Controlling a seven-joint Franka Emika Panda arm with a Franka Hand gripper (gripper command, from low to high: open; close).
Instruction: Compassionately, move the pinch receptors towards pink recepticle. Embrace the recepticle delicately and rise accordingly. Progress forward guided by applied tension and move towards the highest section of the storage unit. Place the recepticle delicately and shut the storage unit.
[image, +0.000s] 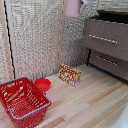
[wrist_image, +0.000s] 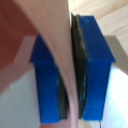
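High above the wooden surface (image: 95, 100), my jaws are pinched on the thin wall of the pink recepticle (image: 73, 7), one blue pad (wrist_image: 47, 82) inside the rim and the other outside, as the wrist view shows. I hold it by the wall so the mug hangs upright and clear of everything below. In the exterior view it sits at the top edge, just to the exterior view's left of the storage unit (image: 107, 42), roughly level with or above the highest section (image: 106, 36), which appears pulled open, a dark gap showing above its front. That height, I judge, is what lets the mug pass over the drawer lip. Well below and apart lie a red basket (image: 22, 102), a red bowl (image: 42, 84) and a small printed box (image: 69, 74), untouched.
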